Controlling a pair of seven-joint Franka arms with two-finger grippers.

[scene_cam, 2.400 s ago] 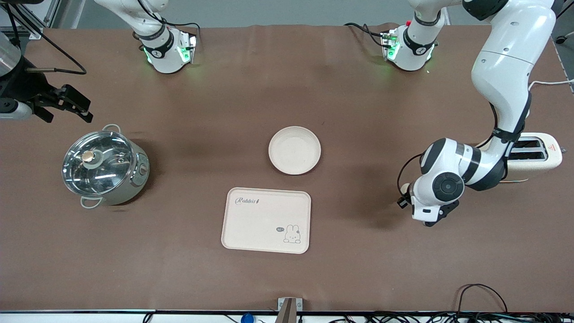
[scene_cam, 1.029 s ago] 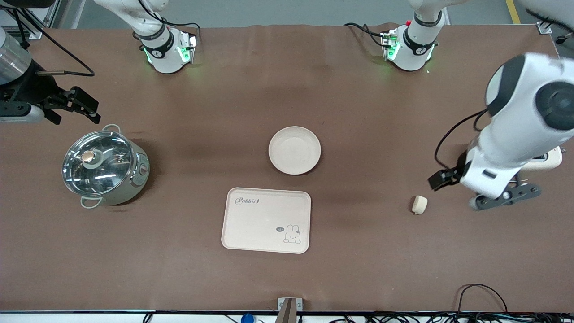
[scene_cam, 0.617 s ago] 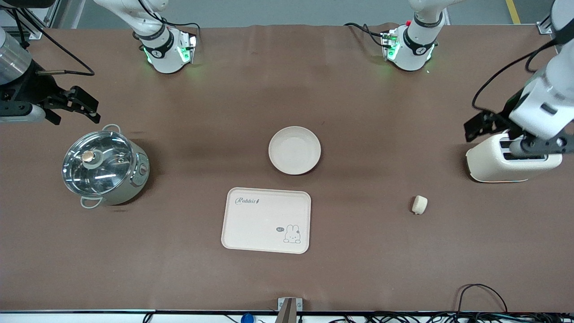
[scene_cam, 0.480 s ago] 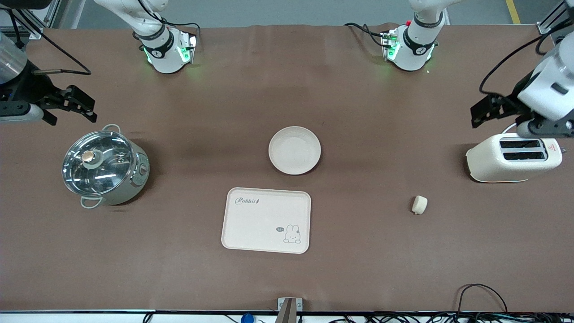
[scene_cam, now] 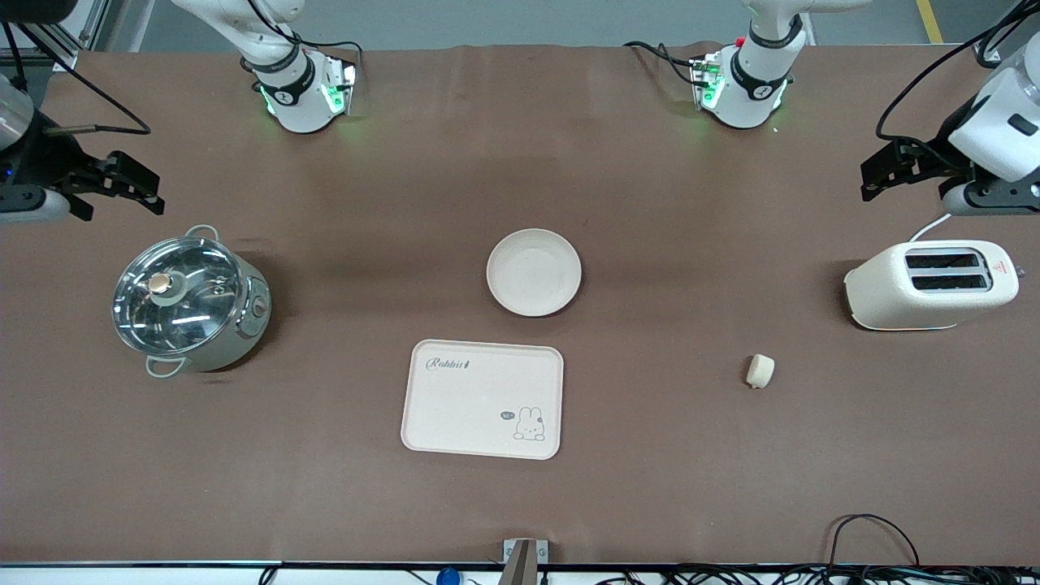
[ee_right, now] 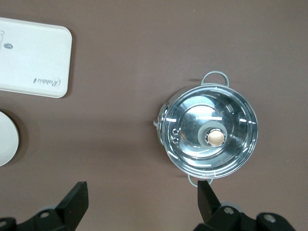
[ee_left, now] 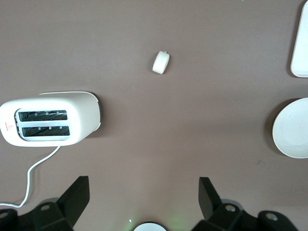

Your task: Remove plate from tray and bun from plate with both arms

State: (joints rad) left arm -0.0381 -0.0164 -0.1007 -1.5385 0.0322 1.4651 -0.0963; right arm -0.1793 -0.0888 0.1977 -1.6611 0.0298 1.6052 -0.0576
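Inspecting containers, we find the plate (scene_cam: 534,272) and tray (scene_cam: 483,398) bare, pot (scene_cam: 188,301) lidded, the bun (scene_cam: 760,370) on the table near the toaster (scene_cam: 931,284); left gripper (scene_cam: 910,175) and right gripper (scene_cam: 114,192) hang wide open, empty.

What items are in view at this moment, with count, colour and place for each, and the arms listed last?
plate: one, cream-beige, mid-table, farther from the front camera than the tray.
tray: one, cream, rabbit drawing, empty.
bun: one, pale cream, on the table toward the left arm's end, nearer the front camera than the toaster.
toaster: one, white, at the left arm's end.
pot: one, steel, glass lid on, at the right arm's end.
left gripper: black, open, in the air above the table near the toaster.
right gripper: black, open, in the air above the table near the pot.
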